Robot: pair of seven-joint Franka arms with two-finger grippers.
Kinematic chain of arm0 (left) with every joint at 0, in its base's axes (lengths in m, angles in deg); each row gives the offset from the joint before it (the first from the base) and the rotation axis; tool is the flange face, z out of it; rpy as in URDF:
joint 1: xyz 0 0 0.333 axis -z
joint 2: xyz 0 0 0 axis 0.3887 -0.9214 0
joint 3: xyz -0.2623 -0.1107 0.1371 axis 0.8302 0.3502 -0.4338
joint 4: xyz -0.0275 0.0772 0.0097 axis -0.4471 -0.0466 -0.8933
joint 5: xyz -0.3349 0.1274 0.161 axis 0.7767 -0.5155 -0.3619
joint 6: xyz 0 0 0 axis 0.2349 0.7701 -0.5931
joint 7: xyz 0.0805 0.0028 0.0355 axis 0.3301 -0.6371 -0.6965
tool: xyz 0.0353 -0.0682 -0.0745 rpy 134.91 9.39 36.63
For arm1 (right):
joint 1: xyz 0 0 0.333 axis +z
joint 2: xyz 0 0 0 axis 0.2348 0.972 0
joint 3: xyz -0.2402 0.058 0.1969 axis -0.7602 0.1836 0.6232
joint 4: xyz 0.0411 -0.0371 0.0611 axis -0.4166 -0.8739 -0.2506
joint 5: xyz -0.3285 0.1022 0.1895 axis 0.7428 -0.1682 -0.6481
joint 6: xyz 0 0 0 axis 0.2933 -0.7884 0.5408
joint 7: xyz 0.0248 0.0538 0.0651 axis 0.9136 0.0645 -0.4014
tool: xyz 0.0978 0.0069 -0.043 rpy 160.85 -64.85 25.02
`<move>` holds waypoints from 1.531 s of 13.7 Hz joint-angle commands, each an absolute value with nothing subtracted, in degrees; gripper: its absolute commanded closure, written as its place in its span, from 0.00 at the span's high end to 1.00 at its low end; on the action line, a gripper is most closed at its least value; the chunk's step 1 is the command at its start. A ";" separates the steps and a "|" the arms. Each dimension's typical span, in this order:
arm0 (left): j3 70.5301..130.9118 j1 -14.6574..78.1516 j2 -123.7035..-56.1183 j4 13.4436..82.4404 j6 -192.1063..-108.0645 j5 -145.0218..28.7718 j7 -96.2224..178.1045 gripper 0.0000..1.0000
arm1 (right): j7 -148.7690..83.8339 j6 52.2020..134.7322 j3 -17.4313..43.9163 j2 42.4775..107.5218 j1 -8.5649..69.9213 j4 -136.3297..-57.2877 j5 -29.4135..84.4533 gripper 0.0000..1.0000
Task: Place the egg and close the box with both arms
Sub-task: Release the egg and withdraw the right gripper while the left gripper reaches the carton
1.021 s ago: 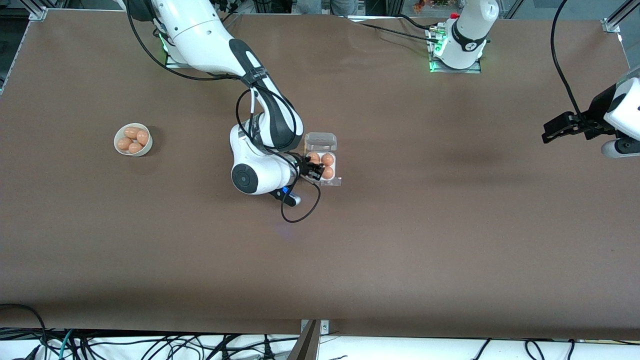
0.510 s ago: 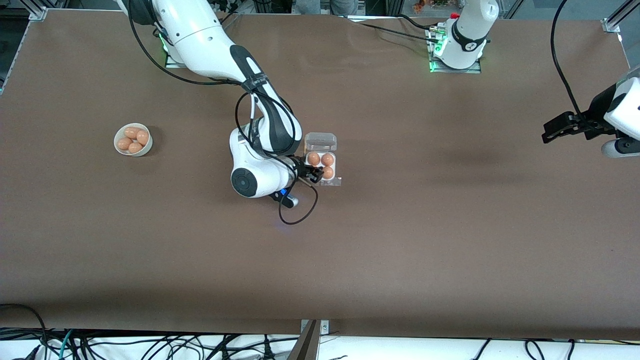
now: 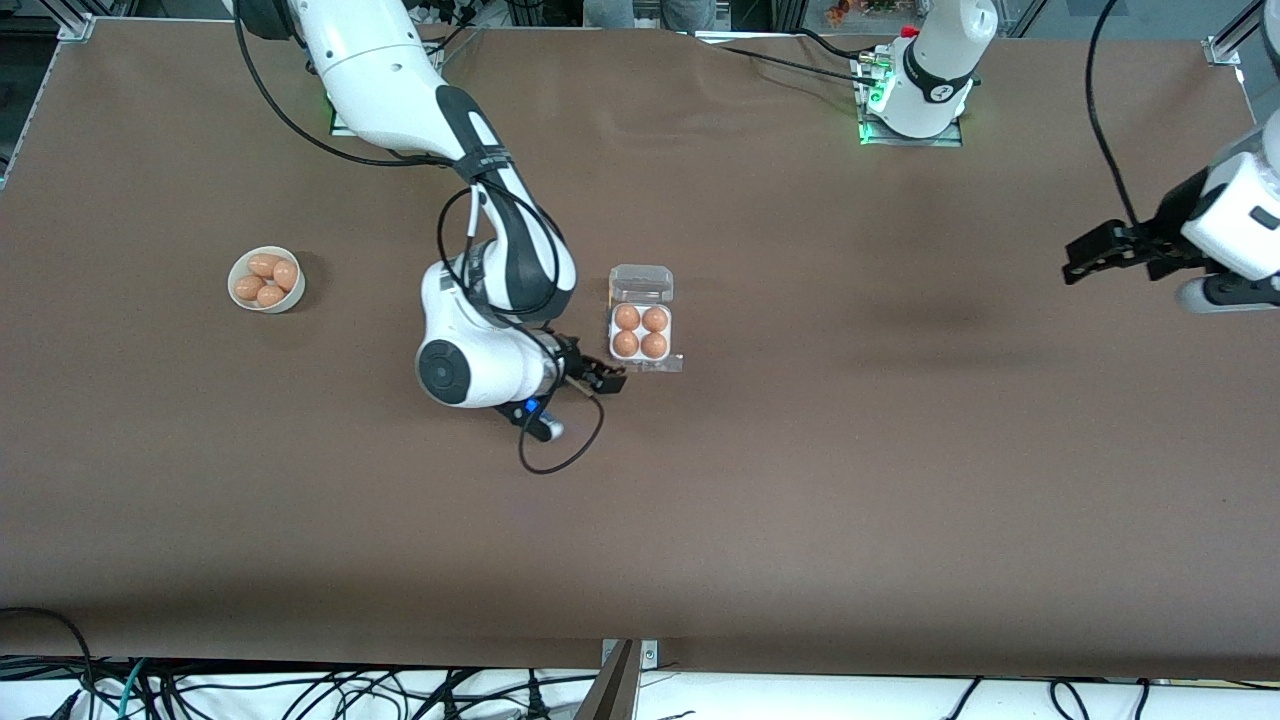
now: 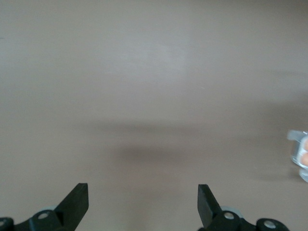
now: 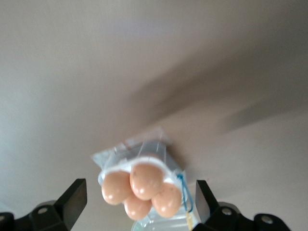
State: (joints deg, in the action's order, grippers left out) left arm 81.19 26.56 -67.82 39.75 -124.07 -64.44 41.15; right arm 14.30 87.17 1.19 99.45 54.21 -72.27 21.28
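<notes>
The box (image 3: pixel 640 332) sits mid-table with its clear lid (image 3: pixel 641 283) lying open on the side farther from the front camera. All four cells hold orange-brown eggs. The egg (image 3: pixel 626 344) lies in the nearer cell toward the right arm's end. My right gripper (image 3: pixel 606 378) is open and empty, over the table just off that corner of the box. In the right wrist view the box (image 5: pixel 107 172) and its eggs (image 5: pixel 147 180) show between the spread fingers (image 5: pixel 75 195). My left gripper (image 3: pixel 1090 255) waits open over the left arm's end of the table, with bare table between its fingertips (image 4: pixel 80 195).
A round white bowl (image 3: pixel 240 300) with several more eggs stands toward the right arm's end. The right arm's cable (image 3: pixel 560 455) loops down over the table near its wrist. The box (image 4: pixel 299 153) shows at the edge of the left wrist view.
My right gripper opened over the box, left the egg in its cell and drew back toward the right arm's end. The left gripper shifted slightly.
</notes>
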 commanded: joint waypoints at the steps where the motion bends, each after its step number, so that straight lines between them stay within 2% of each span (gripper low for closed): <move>1: 81.69 29.28 -69.82 38.41 -123.01 -60.10 39.41 0.96 | 11.60 85.69 -3.26 96.72 54.36 -72.76 24.28 1.00; 5: 81.78 35.69 -71.05 38.32 -122.92 -57.28 33.70 0.63 | 5.20 78.06 -12.57 95.48 54.54 -72.67 26.04 1.00; 6: 81.78 37.44 -71.93 38.32 -123.01 -55.88 31.42 0.44 | 2.13 76.91 -14.69 95.31 54.45 -72.67 26.22 1.00; 7: 81.78 39.12 -72.89 38.23 -122.92 -54.47 28.52 0.34 | -0.60 76.73 -15.14 95.13 53.93 -72.84 26.48 1.00; 9: 81.78 42.19 -74.47 38.23 -122.92 -51.93 24.38 0.23 | -4.48 76.81 -12.27 91.03 48.86 -73.80 33.03 1.00; 10: 81.78 43.86 -75.27 38.23 -123.01 -51.39 22.89 0.16 | -6.41 77.16 -7.03 88.04 44.73 -74.33 39.86 1.00; 12: 81.78 47.81 -77.20 38.05 -123.10 -51.30 19.55 0.12 | -9.49 77.95 4.05 80.58 36.29 -77.92 55.06 1.00; 13: 81.78 50.01 -78.43 38.05 -123.19 -51.21 17.18 0.11 | -9.94 79.35 6.97 77.41 33.99 -80.47 59.92 1.00; 15: 81.78 52.92 -82.28 34.74 -123.19 -50.34 13.39 0.10 | -11.69 79.89 8.93 72.74 31.35 -83.21 63.48 1.00; 17: 81.78 53.63 -85.89 32.18 -123.19 -45.70 10.84 0.10 | -11.88 79.97 14.45 67.04 24.25 -86.97 63.49 1.00; 21: 81.78 56.52 -91.17 31.81 -123.19 -41.01 6.80 0.07 | -18.71 79.19 15.09 58.06 19.39 -91.12 63.66 1.00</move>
